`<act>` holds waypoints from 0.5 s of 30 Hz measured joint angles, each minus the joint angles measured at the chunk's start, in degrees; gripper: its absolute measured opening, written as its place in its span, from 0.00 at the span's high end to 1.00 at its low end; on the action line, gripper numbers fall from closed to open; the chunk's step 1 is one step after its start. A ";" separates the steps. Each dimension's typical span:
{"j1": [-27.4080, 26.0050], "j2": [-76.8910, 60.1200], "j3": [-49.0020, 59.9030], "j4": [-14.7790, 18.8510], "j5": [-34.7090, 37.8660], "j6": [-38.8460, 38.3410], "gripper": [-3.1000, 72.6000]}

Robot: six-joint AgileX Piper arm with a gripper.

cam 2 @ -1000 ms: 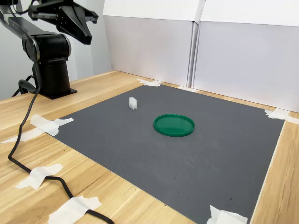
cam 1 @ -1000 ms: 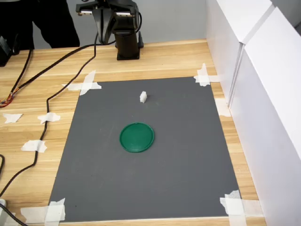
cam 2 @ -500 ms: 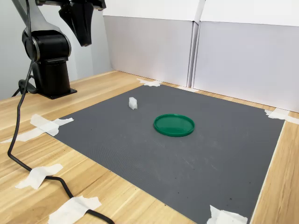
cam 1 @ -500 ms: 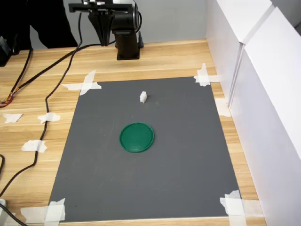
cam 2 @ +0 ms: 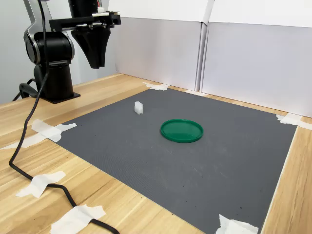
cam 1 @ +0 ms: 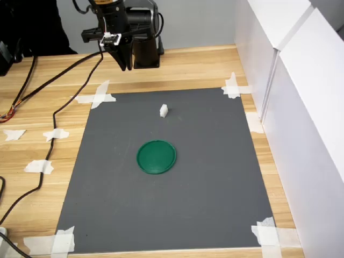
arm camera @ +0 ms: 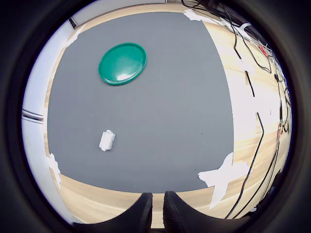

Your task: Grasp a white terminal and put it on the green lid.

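With the gripper (cam 1: 124,65) high over the tabletop's far edge, jaws nearly shut and empty, open them, then descend squarely over the white terminal (cam 1: 164,110) standing beyond the green lid (cam 1: 156,157).

The arm is mostly black — a squat cylindrical base column (cam 2: 55,80) on a square foot plate, with a rounded glossy joint housing above it. The gripper (cam 2: 96,63) is a flat crossbar carrying two black fingers that taper together to a point. A small white connector (cam 1: 108,37) sits on the crossbar — thin coloured wires run up from it.
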 joint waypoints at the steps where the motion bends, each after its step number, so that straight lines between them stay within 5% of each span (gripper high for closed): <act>1: 0.00 0.41 -0.56 0.03 -0.07 -0.55 0.82; 9: 0.00 1.48 -1.59 1.97 -2.69 -7.87 0.88; 15: 0.00 1.79 -1.59 3.45 -2.50 -8.82 0.80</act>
